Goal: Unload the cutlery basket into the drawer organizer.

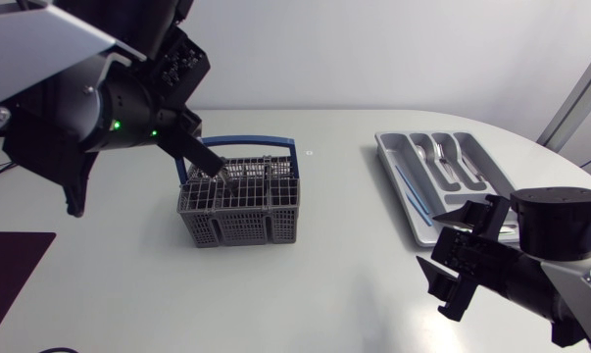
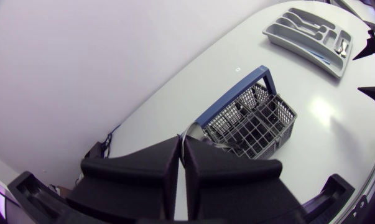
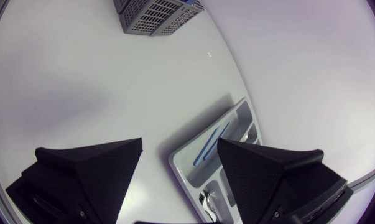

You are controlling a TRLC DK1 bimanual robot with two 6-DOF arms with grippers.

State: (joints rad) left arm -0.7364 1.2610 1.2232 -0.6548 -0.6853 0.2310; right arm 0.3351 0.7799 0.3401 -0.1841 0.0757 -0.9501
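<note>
The white table (image 1: 344,245) carried everything. The left arm (image 1: 99,98) stood over its far left part and slanted down to the cutlery basket (image 1: 241,211). The left jaws were all but closed, with only a slit between them, and pinched a thin silvery piece (image 2: 190,129) at the basket's edge by its blue handle. The right arm (image 1: 560,235) hung above the table's near right part, and the right jaws were spread wide and held nothing, just beside the near end of the drawer organizer (image 1: 398,176). The grey basket stood left of the middle, with the organizer well apart to its right. In the organizer lay metal cutlery (image 1: 450,162) and two slim blue strips (image 1: 410,188).
</note>
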